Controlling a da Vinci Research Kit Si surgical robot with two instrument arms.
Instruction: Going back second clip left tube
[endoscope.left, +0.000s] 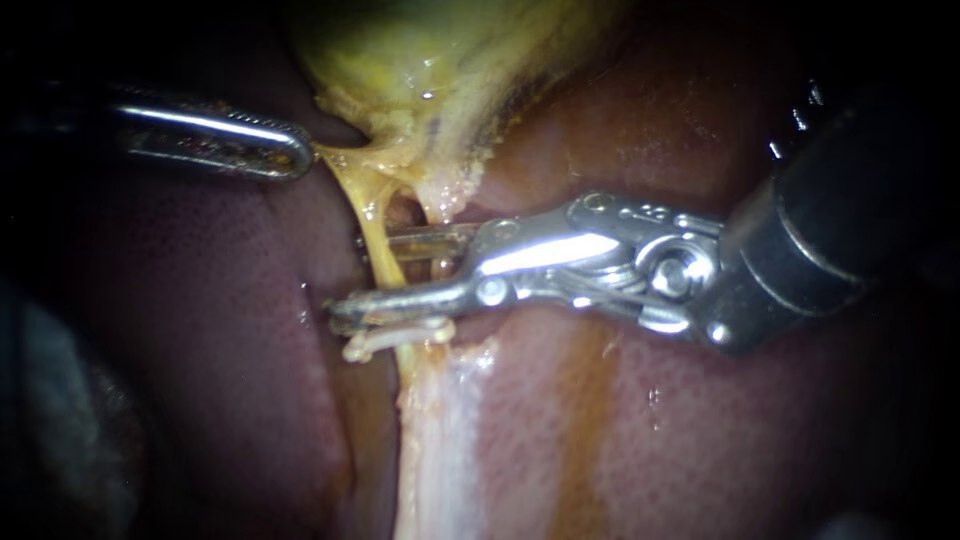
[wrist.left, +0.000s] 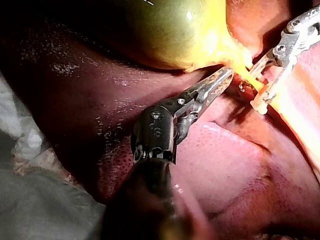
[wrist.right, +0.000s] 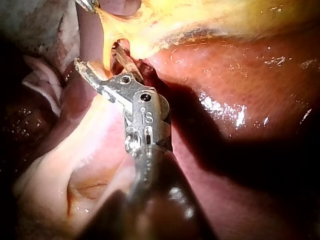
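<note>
The left tube (endoscope.left: 378, 232) runs as a thin yellow strand down from the gallbladder (endoscope.left: 430, 60). My right instrument (endoscope.left: 352, 275) comes in from the right; its jaws stand open, one on each side of this tube, with a gap showing between them. Just below its lower jaw a white clip (endoscope.left: 395, 338) sits across the tube. The same clip (wrist.left: 257, 105) shows in the left wrist view under the right instrument (wrist.left: 272, 75). My left instrument (endoscope.left: 300, 150) is shut on the gallbladder's lower edge. The right wrist view shows the open jaws (wrist.right: 102, 62) astride the yellow strand.
A second, paler tube (endoscope.left: 440, 205) hangs just right of the first, behind the upper jaw. Dark red liver (endoscope.left: 650, 420) lies all around, with a pale band (endoscope.left: 440, 440) running down from the clip. White cloth (wrist.left: 30, 190) lies beside the liver.
</note>
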